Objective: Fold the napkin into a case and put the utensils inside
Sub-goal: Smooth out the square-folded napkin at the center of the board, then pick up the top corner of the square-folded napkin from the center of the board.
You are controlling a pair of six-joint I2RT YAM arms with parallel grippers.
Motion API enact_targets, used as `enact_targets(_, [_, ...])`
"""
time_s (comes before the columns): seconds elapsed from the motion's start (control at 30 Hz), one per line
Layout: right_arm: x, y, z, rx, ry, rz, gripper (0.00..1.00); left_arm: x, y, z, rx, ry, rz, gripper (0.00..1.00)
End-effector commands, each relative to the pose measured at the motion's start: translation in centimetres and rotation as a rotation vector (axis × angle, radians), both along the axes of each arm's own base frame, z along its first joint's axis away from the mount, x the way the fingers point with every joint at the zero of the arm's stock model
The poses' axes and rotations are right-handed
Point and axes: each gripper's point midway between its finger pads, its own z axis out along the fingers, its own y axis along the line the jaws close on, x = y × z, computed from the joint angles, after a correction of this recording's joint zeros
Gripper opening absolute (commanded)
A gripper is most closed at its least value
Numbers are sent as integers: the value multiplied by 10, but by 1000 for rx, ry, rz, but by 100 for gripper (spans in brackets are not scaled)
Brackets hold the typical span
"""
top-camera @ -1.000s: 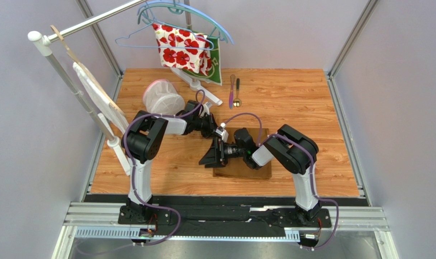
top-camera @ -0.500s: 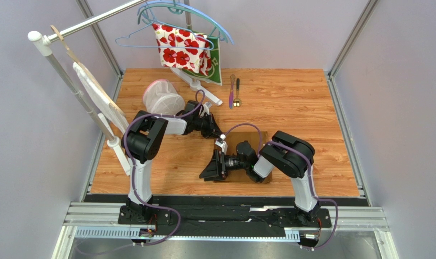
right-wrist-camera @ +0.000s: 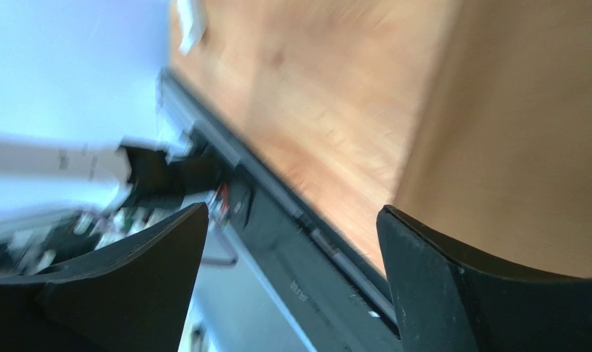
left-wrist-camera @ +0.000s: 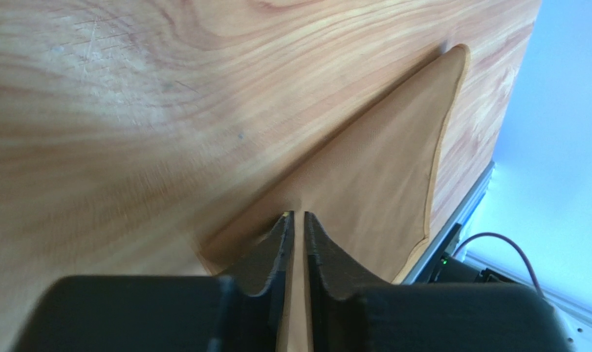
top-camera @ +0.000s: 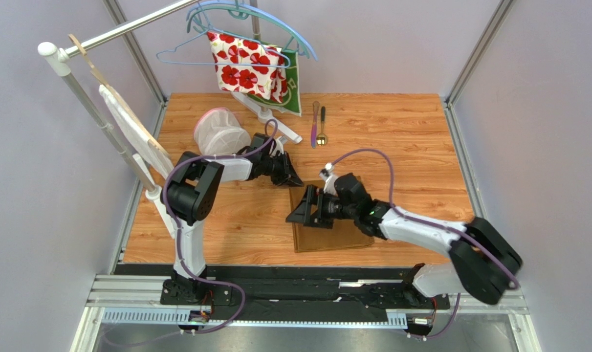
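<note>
The golden-brown napkin [top-camera: 337, 233] lies folded into a flat rectangle near the table's front middle. My left gripper [top-camera: 292, 180] rests at its far left corner. In the left wrist view its jaws [left-wrist-camera: 299, 214] stand almost together, and napkin [left-wrist-camera: 383, 176] cloth fills the thin slit between them. My right gripper [top-camera: 300, 213] hovers wide open over the napkin's left edge, holding nothing [right-wrist-camera: 293, 211]; the napkin [right-wrist-camera: 519, 132] shows to its right. The utensils lie side by side at the back: a purple knife [top-camera: 315, 123] and a gold-bowled spoon [top-camera: 322, 127]. No case shape shows.
A white mesh basket [top-camera: 221, 132] lies on its side at the back left. Hangers with a red-flowered cloth [top-camera: 246, 64] and a green cloth [top-camera: 297, 92] hang from a white rack [top-camera: 100, 117] along the left. A metal rail [top-camera: 306, 290] runs along the front edge.
The right arm has stretched out to the right, and its gripper has risen over the napkin's left side and opened a little wider. The left gripper has stayed at the corner.
</note>
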Motion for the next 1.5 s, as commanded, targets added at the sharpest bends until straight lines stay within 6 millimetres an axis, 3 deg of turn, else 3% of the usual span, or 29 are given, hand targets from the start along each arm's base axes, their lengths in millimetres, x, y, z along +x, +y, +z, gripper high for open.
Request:
enact_targets(0.0, [18,-148,-56,-651,62,-324,89,13,5,73,13,-176,-10,23])
enact_targets(0.07, [12,-175,-60,-644,140,-379,88,8,11,93,24,-202,7,31])
enact_targets(0.1, [12,-199,-71,-659,194,-444,85,4,11,100,24,-211,8,32])
enact_targets(0.2, [4,-230,-78,-709,241,-526,78,-14,10,122,20,-244,-3,34])
enact_targets(0.23, [-4,-237,-84,-734,270,-544,76,-27,6,119,35,-239,-21,34])
enact_targets(0.27, [-6,-235,-84,-712,268,-552,73,-36,4,132,26,-271,-29,34])
enact_targets(0.3, [-7,-235,-86,-707,271,-555,63,-43,3,135,29,-285,-39,34])
enact_targets(0.33, [-10,-237,-89,-715,290,-573,60,-60,-2,129,47,-281,-66,34])
enact_targets(0.37, [-10,-243,-91,-746,291,-591,59,-69,-3,139,38,-306,-76,34])
enact_targets(0.43, [-9,-240,-93,-728,285,-581,58,-92,-7,131,54,-301,-108,34])
enact_targets(0.47, [-11,-240,-96,-727,292,-576,56,-101,-7,137,47,-316,-116,34])
enact_targets(0.67, [-7,-238,-96,-726,274,-561,42,-139,-7,127,54,-292,-161,34])
enact_targets(0.9, [-2,-243,-81,-750,223,-607,38,-154,-4,107,74,-257,-180,34])
enact_targets(1.13, [0,-236,-75,-758,184,-578,36,-156,-7,103,71,-249,-188,34])
enact_targets(1.33, [2,-232,-78,-761,185,-551,24,-156,-8,103,69,-249,-190,34])
enact_targets(1.47, [3,-229,-82,-752,193,-543,23,-158,-7,101,71,-242,-192,34])
